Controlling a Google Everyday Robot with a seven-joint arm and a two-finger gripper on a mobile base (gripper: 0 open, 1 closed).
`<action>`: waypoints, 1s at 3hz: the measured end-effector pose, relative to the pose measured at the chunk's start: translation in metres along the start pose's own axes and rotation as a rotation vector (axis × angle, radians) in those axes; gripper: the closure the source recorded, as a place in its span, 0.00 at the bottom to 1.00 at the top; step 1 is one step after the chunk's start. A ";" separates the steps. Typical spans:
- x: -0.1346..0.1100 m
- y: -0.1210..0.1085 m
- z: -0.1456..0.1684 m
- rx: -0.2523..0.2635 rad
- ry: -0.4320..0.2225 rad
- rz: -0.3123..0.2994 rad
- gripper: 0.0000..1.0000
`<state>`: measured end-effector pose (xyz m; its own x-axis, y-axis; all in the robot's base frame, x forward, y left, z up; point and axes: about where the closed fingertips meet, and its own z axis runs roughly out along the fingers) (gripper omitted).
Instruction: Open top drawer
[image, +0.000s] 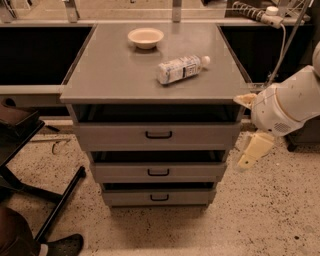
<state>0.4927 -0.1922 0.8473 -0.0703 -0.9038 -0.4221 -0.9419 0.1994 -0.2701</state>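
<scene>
Top drawer is in the centre of the frame, directly under the grey counter. It is the widest of the three stacked fronts, above the middle drawer and the bottom drawer. The front looks shut or nearly shut, with a dark gap above it. It is probably stiff sheet metal on slides: rigid, not fragile, moderate weight, and likely needs a straight steady pull toward the bottom of the frame. The only sensible grip spot is the small black loop handle at the centre of the front. The handle is thin and smooth, so a hooked or pinched grip could slip if pulled at an angle. The hand is at centre right of the frame, off the right side of the cabinet and about level with the top drawer front, well apart from the handle. A cream part points down and left from the white arm. It touches nothing and appears to hold nothing; it is open. A bowl and a plastic bottle lying on its side sit on the counter top; a jerky pull may roll the bottle.
</scene>
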 end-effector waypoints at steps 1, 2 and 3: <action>0.000 0.000 0.000 0.000 0.000 0.000 0.00; 0.001 0.002 0.016 0.009 -0.002 -0.035 0.00; 0.016 0.005 0.061 0.004 -0.020 -0.061 0.00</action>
<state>0.5068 -0.1826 0.7868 -0.0064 -0.9067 -0.4217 -0.9429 0.1459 -0.2994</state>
